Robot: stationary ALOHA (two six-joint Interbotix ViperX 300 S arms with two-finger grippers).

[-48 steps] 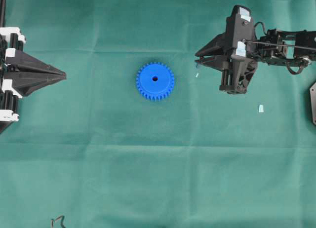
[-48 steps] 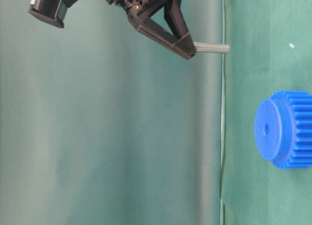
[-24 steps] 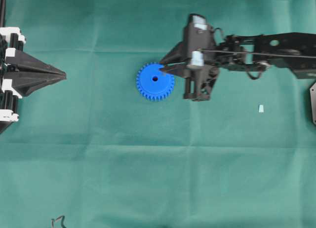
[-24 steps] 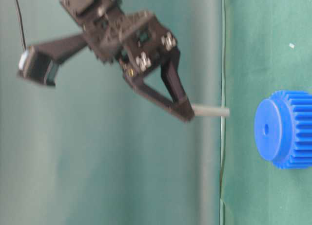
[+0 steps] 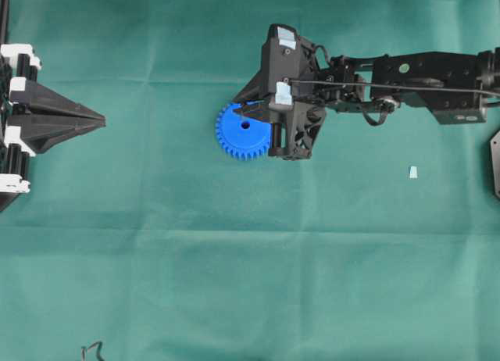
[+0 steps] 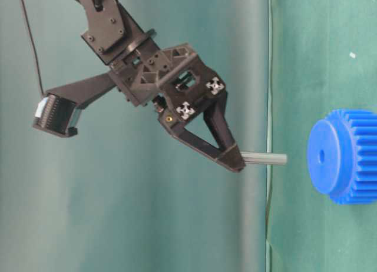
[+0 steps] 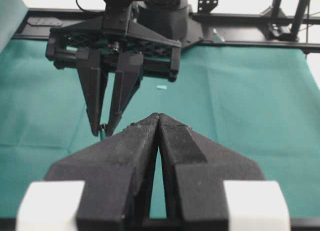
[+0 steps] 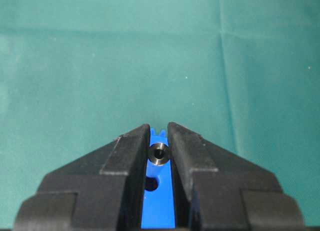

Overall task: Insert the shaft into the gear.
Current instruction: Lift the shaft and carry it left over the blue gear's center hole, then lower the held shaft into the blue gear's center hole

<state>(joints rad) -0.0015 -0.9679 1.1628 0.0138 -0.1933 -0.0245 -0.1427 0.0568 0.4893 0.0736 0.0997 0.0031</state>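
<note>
The blue toothed gear [image 5: 238, 134] lies flat on the green cloth, its dark centre hole showing. My right gripper [image 5: 237, 111] hangs above the gear, shut on the shaft [image 6: 264, 159], a thin grey pin pointing straight down with its lower end a short way above the gear [image 6: 344, 157]. In the right wrist view the shaft [image 8: 159, 153] sits end-on between the fingers of the right gripper [image 8: 159, 127], with the gear [image 8: 159, 206] and its hole just behind it. My left gripper [image 5: 101, 120] rests shut and empty at the left edge, and its wrist view shows its closed tips [image 7: 157, 116].
A small pale scrap [image 5: 412, 172] lies on the cloth to the right of the gear. The right arm [image 5: 414, 76] stretches in from the right. A cable end [image 5: 92, 350] shows at the bottom left edge.
The right gripper has carried the shaft leftwards from beside the gear to above it, close to the centre hole. The left gripper and the gear have stayed still.
</note>
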